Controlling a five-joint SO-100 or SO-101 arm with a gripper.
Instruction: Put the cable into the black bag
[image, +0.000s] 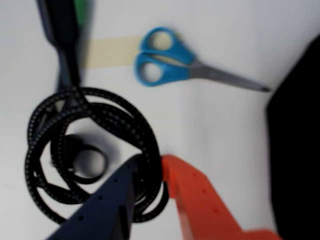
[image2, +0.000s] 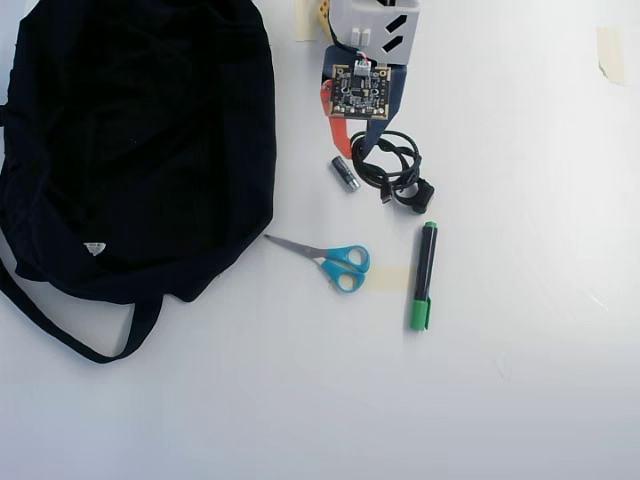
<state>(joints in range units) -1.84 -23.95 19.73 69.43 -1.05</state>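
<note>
One battery (image2: 344, 173) beside cable (image2: 388, 164); overhead view only.

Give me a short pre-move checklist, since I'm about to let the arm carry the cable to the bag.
1. Cable between the fingers: ok; in the wrist view a strand of the coil lies between the dark finger and the orange finger.
2. Gripper shut: ok; the tips pinch the strand.
3. Whole coil gathered: cannot tell; only one side of the loops sits at the fingers.
4. Neighbours clear of the grasp: ok; battery, marker and scissors lie apart from the fingertips.
5. Bag mouth open: cannot tell; it reads as one flat black shape.
6. Path to the bag: ok; bare table lies between in the overhead view.
</note>
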